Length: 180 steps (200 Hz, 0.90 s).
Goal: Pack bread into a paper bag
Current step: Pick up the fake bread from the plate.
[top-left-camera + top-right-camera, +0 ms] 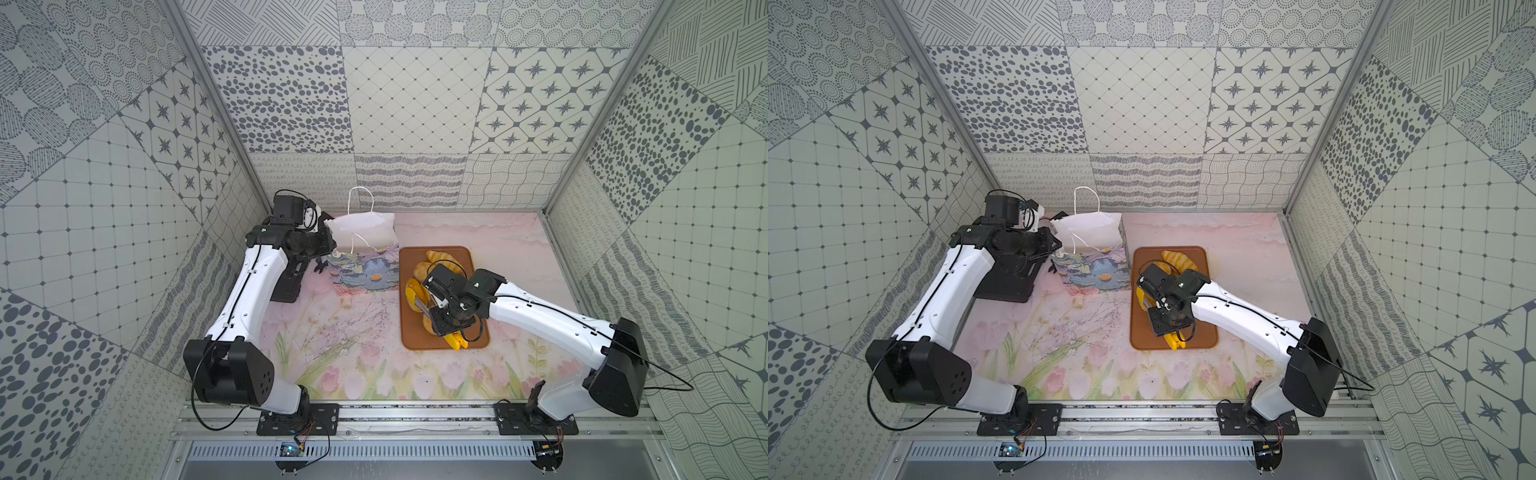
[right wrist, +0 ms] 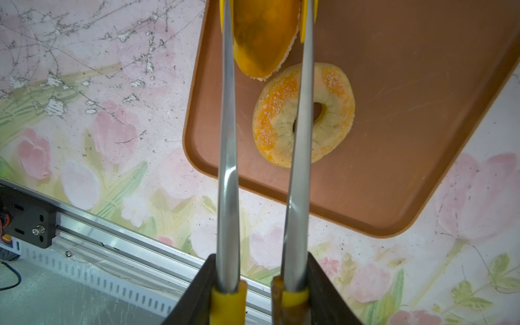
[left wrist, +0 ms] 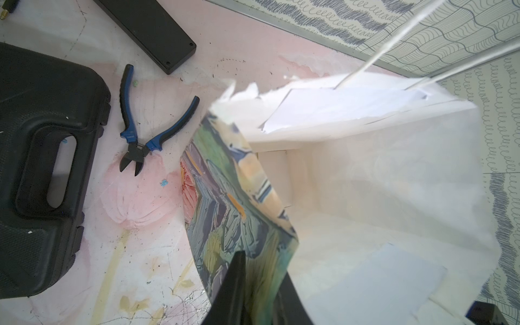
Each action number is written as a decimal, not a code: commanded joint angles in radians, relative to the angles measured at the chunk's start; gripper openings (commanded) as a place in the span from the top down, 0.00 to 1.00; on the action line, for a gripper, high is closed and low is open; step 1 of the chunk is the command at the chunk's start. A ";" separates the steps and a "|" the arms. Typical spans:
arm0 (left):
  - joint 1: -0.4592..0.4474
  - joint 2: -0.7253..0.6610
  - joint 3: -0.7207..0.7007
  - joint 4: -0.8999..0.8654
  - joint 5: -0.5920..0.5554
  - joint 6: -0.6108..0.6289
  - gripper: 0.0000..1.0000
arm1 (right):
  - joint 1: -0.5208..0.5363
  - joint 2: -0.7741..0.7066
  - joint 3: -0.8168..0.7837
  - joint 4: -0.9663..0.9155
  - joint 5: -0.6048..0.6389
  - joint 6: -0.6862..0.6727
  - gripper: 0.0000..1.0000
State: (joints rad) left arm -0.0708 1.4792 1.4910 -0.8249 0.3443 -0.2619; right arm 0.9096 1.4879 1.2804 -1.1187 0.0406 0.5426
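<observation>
The white paper bag (image 1: pixel 365 232) with the flower print stands open at the back left in both top views. My left gripper (image 3: pixel 261 267) is shut on its printed side wall (image 3: pixel 225 211), near the rim. My right gripper (image 2: pixel 260 261) is shut on yellow-tipped metal tongs (image 2: pixel 228 140) over the brown tray (image 1: pixel 411 336). The tong tips clamp a golden bun (image 2: pixel 264 36). A ring-shaped bagel (image 2: pixel 332 112) lies flat on the tray just beneath them. Striped croissant-like loaves (image 1: pixel 440 257) lie at the tray's far end. The right arm partly hides the other bread.
A black case (image 3: pixel 42 168) lies left of the bag, under my left arm (image 1: pixel 257 282). Blue-handled cutters (image 3: pixel 140 135) and a flat black box (image 3: pixel 152 31) lie between the case and the bag. The patterned back wall (image 1: pixel 415 178) stands just behind the bag.
</observation>
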 commanded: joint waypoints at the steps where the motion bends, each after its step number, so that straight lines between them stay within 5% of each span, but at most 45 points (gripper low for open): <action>1: 0.000 0.010 0.014 -0.001 0.000 0.015 0.82 | 0.006 -0.063 0.018 0.002 0.044 -0.001 0.57; 40: -0.001 0.015 0.022 0.000 0.004 0.012 0.82 | 0.004 -0.168 0.071 -0.082 0.102 0.024 0.57; 88: -0.002 0.016 0.020 0.007 0.013 0.008 0.83 | 0.008 -0.173 0.331 -0.187 0.157 -0.011 0.58; 180: 0.000 0.001 0.011 0.006 0.010 0.016 0.83 | 0.017 0.128 0.894 -0.257 0.148 -0.159 0.58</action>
State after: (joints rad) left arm -0.0708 1.4887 1.4971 -0.8200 0.3527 -0.2615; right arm 0.9211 1.5505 2.0853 -1.3975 0.1909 0.4461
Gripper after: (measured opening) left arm 0.172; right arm 0.434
